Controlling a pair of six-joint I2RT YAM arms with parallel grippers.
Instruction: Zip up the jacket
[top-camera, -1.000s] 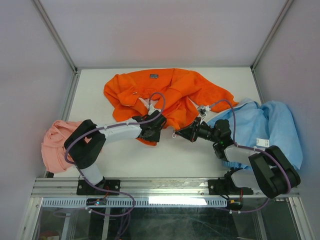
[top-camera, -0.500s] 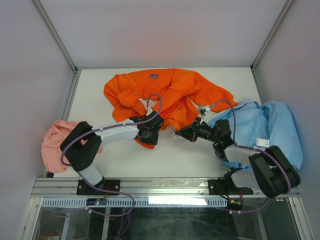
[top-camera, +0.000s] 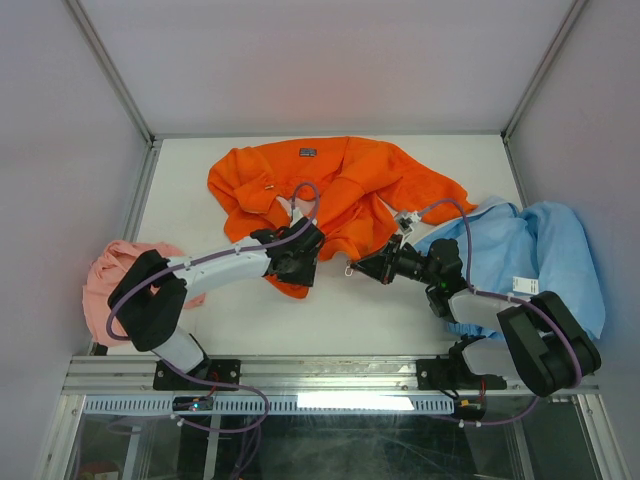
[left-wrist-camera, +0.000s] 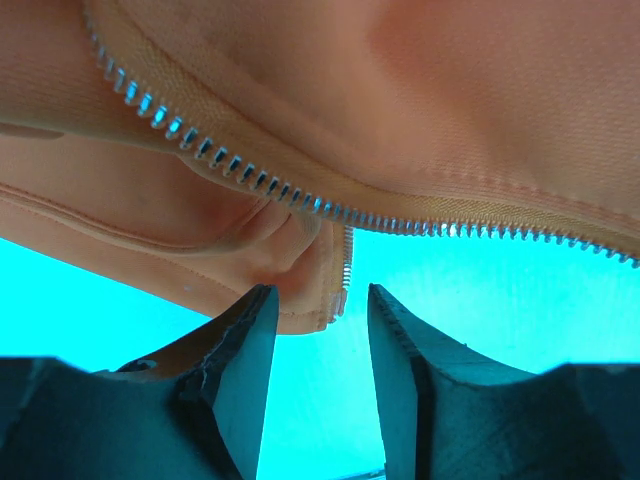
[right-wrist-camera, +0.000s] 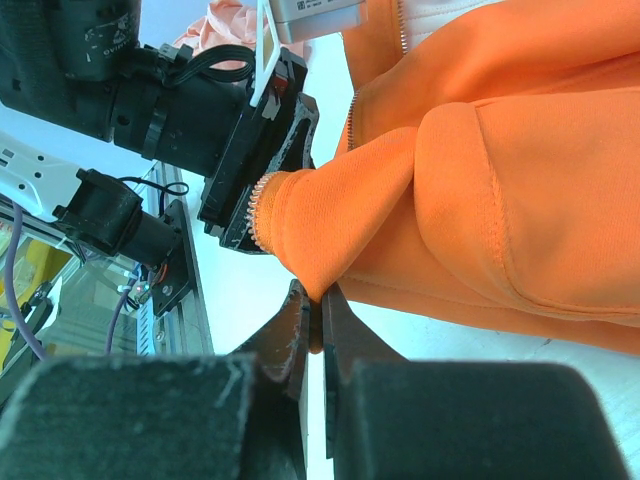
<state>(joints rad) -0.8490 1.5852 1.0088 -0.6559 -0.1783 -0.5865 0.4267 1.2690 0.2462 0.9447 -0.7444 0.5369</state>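
The orange jacket (top-camera: 340, 185) lies crumpled and unzipped at the back middle of the table, its dark collar label (top-camera: 308, 152) facing up. My left gripper (top-camera: 290, 268) is at the jacket's near hem. In the left wrist view its jaws (left-wrist-camera: 318, 300) are open, with the lower end of one row of zipper teeth (left-wrist-camera: 345, 265) just ahead of the gap and nothing between the fingers. My right gripper (top-camera: 362, 265) is shut on a fold of the jacket's lower edge (right-wrist-camera: 315, 285), pinched between both fingers. The left gripper (right-wrist-camera: 255, 170) shows close behind that fold.
A light blue garment (top-camera: 545, 250) is heaped at the right under my right arm. A salmon-pink cloth (top-camera: 105, 285) lies at the left edge by my left arm's base. Enclosure walls stand on the left, right and back sides.
My left gripper has shifted slightly left along the jacket's near hem. The right gripper and the fold it holds have not moved.
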